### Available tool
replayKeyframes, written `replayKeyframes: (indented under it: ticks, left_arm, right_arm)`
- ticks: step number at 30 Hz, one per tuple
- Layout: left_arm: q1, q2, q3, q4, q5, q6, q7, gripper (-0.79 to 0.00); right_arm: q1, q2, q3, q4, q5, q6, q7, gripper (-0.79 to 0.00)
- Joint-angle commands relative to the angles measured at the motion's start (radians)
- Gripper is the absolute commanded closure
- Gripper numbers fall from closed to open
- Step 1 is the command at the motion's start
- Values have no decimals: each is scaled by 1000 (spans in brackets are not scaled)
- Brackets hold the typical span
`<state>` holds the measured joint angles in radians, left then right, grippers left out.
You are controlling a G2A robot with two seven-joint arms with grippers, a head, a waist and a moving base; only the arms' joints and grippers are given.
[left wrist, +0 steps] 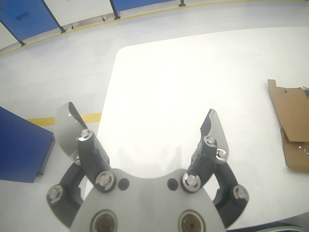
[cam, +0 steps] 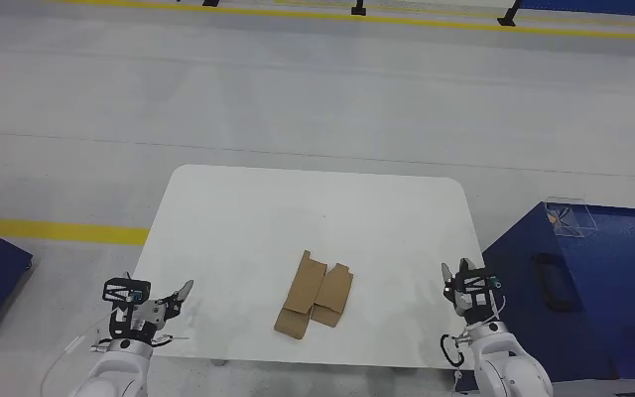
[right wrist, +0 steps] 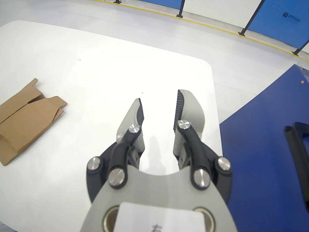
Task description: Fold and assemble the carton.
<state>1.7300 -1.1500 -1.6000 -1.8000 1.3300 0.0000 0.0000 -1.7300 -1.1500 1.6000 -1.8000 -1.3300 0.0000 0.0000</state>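
Two pincers of mine hang spread apart and grasp nothing: my left pincer point(left wrist: 142, 111) at the near left corner of the white table point(cam: 298, 208), and my right pincer point(right wrist: 159, 100) by its right edge near the near corner. Between them, a little beyond the near edge, lies the flattened brown carton point(cam: 316, 295).

Both arms are held low and close to the robot, one at each side and well apart from each other, with the wrists aimed forward. The left gripper point(left wrist: 140, 107) has its two fingers point(left wrist: 212, 131) spread wide, the ribbed dark pads facing one another across a broad gap. The right gripper point(right wrist: 159, 96) has its fingers point(right wrist: 190, 107) parted too, but by a much narrower gap.
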Motion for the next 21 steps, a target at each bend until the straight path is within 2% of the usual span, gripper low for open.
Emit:
replayKeyframes:
  ticks: [1, 5, 6, 7, 9, 10, 12, 16, 20, 21]
  left_arm:
    - [0, 0, 0, 0, 0, 0, 0, -784]
    - [0, 0, 0, 0, 0, 0, 0, -784]
    - [0, 0, 0, 0, 0, 0, 0, -785]
    - [0, 0, 0, 0, 0, 0, 0, -785]
    - [0, 0, 0, 0, 0, 0, 0, -785]
    - [0, 0, 0, 0, 0, 0, 0, -785]
    - [0, 0, 0, 0, 0, 0, 0, -785]
    - [0, 0, 0, 0, 0, 0, 0, -785]
    - [0, 0, 0, 0, 0, 0, 0, -785]
    - [0, 0, 0, 0, 0, 0, 0, -785]
  right_arm:
    - [0, 0, 0, 0, 0, 0, 0, -286]
    - [0, 0, 0, 0, 0, 0, 0, -286]
    - [-2, 0, -3, 2, 15, -10, 11, -785]
    - [-2, -1, -2, -2, 47, -33, 38, -785]
    - [7, 4, 29, -29, 240, -187, 190, -785]
    - [17, 6, 63, -31, 339, -227, 244, -785]
    - [40, 7, 95, -28, 458, -221, 310, -785]
    - [106, 20, 101, 40, 933, -418, 693, -785]
    - [251, 39, 95, 218, 1424, -400, 1137, -785]
    - [292, 43, 83, 271, 1492, -382, 1224, -785]
